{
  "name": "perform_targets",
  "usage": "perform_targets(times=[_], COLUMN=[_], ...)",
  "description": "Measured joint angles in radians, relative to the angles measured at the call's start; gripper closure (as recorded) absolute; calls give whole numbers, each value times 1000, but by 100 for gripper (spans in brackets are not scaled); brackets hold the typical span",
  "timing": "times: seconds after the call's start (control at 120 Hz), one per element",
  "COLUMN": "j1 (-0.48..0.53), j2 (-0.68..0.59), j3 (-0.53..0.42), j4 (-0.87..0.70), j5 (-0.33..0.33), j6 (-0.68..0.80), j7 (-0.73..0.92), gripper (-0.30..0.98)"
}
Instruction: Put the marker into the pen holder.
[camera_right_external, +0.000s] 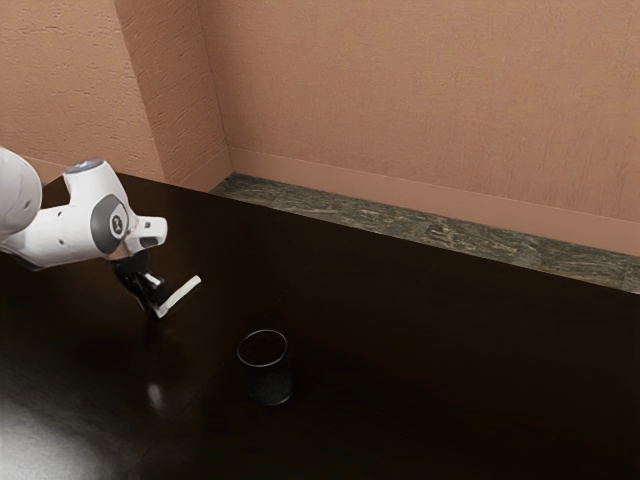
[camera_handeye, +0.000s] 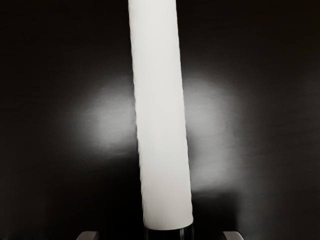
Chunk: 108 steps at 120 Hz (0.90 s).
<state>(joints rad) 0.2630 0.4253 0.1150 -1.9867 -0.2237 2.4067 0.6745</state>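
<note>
In the exterior view the gripper (camera_right_external: 156, 309) points down, low over the table, at the near end of the white marker (camera_right_external: 183, 294). The marker's pale barrel extends from there toward the exterior view's right. The wrist view has the marker (camera_handeye: 161, 115) running lengthwise, its dark end at the lower edge between the fingertips of the gripper (camera_handeye: 160, 235). Dark gaps separate both fingertips from it, so the gripper is open around it. The pen holder (camera_right_external: 270, 385), a dark see-through cup, stands upright just left of the exterior view's centre, apart from the gripper and marker.
The dark glossy table (camera_right_external: 420, 350) carries bright reflections. Its far edge runs in front of a stone-like floor strip (camera_right_external: 430, 232) and a tan wall (camera_right_external: 420, 100). The cup's round rim faces up.
</note>
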Motion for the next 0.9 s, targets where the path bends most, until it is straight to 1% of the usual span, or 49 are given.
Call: perform_targets(times=[0.167, 0.358, 0.492, 0.9], j1=[1, -6, -7, -11], j2=[4, -1, -2, -61], j3=[-1, -2, -2, -1], j4=[-2, -3, -5, -15], j5=[-10, -12, -13, 1], j6=[0, 0, 0, 2], j7=[-4, -9, -13, -25], gripper=[43, 58, 63, 68])
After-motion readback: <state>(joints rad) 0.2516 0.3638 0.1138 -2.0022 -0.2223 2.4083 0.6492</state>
